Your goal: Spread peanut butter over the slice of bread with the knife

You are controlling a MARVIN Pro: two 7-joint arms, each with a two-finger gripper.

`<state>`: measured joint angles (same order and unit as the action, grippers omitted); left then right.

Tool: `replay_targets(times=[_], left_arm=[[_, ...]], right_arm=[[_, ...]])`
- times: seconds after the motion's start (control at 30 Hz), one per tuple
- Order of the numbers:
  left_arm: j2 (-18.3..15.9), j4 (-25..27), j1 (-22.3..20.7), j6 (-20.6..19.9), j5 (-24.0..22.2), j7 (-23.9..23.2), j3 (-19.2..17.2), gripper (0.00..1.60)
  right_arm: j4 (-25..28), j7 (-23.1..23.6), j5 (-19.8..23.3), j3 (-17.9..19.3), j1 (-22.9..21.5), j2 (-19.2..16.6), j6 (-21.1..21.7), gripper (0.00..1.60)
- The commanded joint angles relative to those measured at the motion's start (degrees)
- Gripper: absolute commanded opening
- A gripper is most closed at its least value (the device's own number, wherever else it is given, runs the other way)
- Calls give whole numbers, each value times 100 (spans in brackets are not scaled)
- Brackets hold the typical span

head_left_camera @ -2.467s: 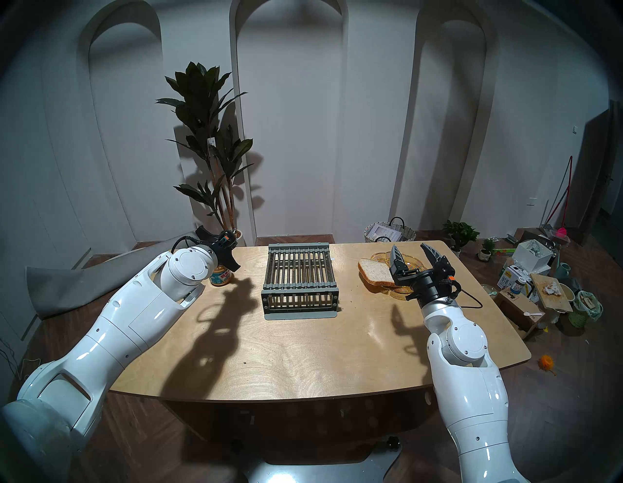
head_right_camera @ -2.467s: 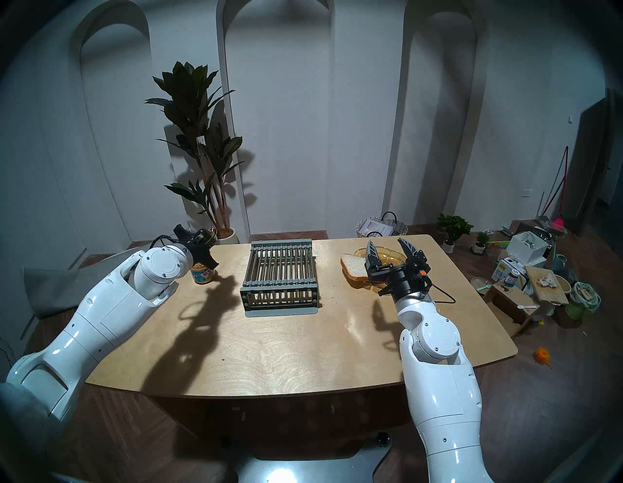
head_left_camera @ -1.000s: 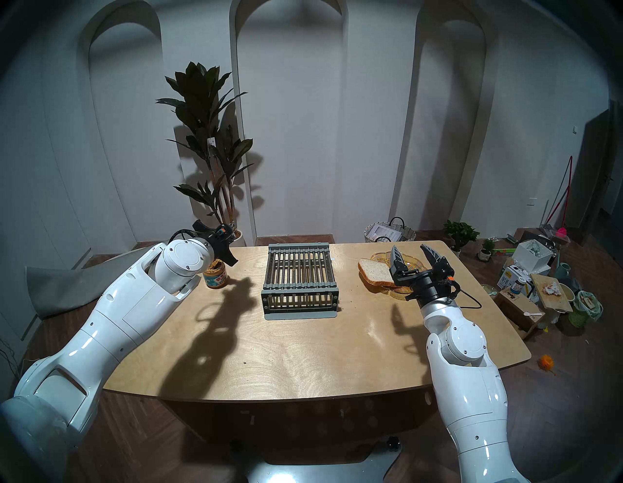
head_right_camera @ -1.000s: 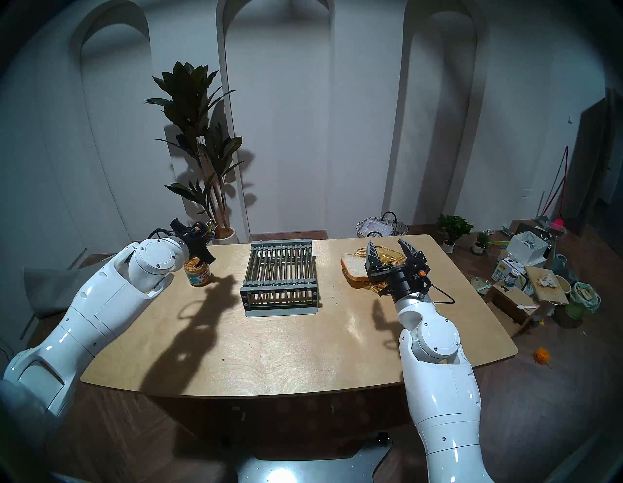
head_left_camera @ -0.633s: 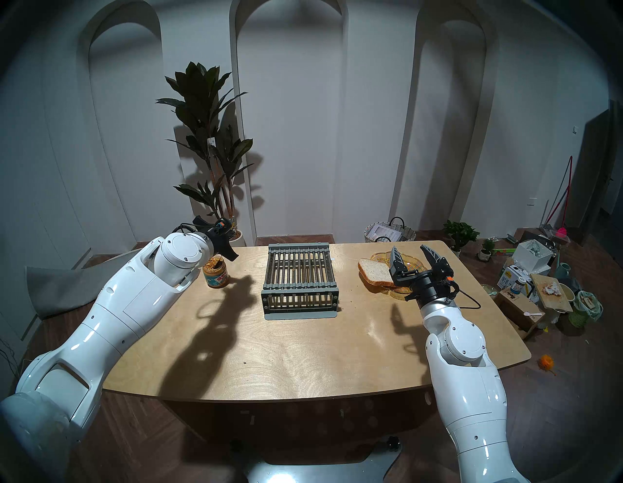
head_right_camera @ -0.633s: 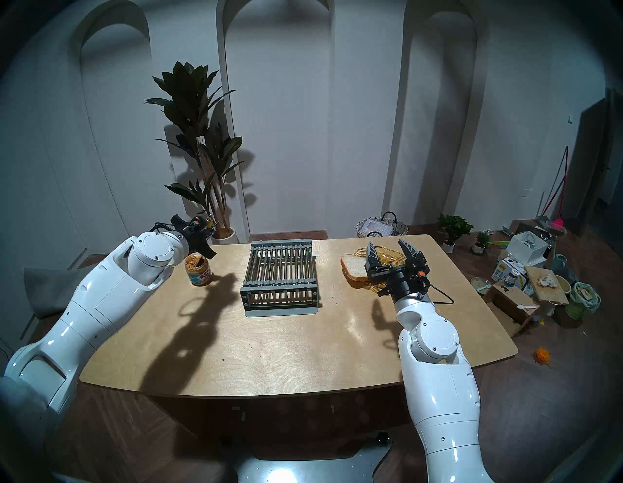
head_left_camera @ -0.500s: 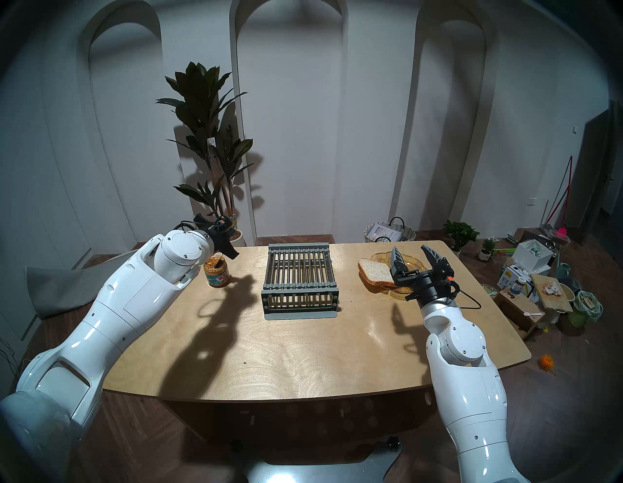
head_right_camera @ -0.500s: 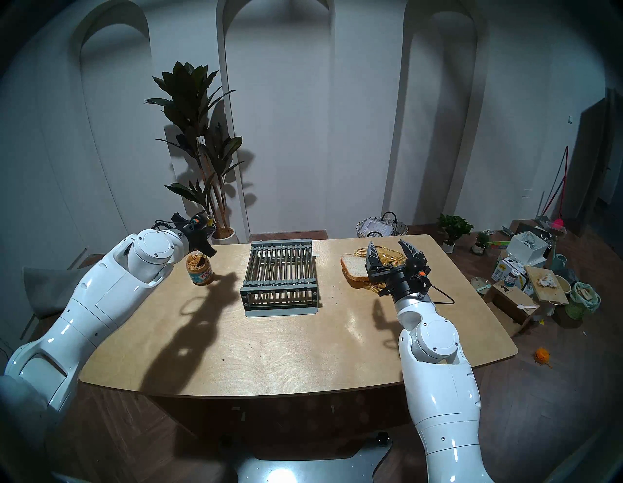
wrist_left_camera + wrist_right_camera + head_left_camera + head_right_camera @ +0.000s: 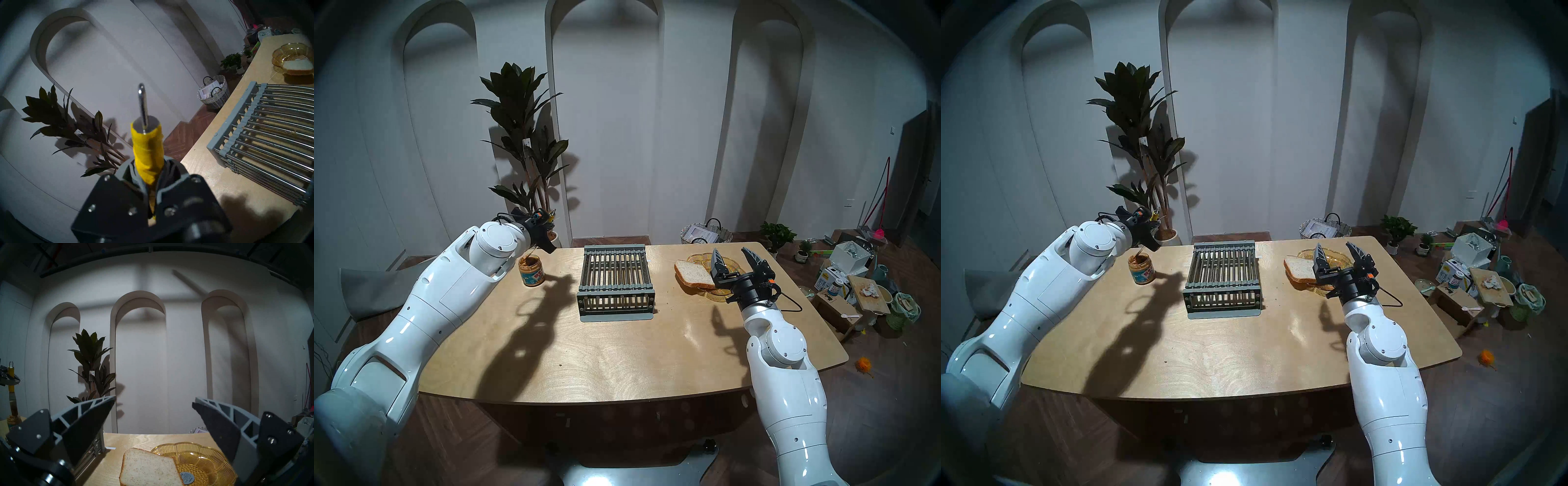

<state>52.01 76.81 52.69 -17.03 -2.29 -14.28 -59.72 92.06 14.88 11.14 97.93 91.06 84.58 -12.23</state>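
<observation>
One wooden table [image 9: 619, 356] carries one open jar of peanut butter [image 9: 531, 270], one grey slatted rack [image 9: 615, 283], one amber glass dish [image 9: 726, 263] and one slice of bread [image 9: 692, 273]. There is one knife [image 9: 147, 149] with a yellow handle. Two white robot arms reach in, one left gripper [image 9: 149, 191] and one right gripper [image 9: 734, 256], each with two fingers. Behind stand one tall potted plant [image 9: 522, 142], one woven basket [image 9: 706, 234] and three wall arches.
</observation>
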Motion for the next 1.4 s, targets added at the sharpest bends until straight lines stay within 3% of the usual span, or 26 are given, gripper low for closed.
replay_targets(times=[0.0,0.47,0.73,0.97,1.37], left_arm=[[25,56,-273,25,6,11,-108,0],[39,484,53,-320,-493,-154,-396,0],[-26,373,98,-322,-346,48,-350,0],[11,210,126,-292,-535,-30,-431,0],[21,-86,57,-118,-330,103,-245,0]], right_arm=[[179,12,28,35,12,-3,-63,160],[160,56,47,66,13,7,-74,160],[148,91,41,55,7,7,-72,160],[176,87,13,24,-11,12,-51,160],[181,45,-29,2,4,30,-28,160]])
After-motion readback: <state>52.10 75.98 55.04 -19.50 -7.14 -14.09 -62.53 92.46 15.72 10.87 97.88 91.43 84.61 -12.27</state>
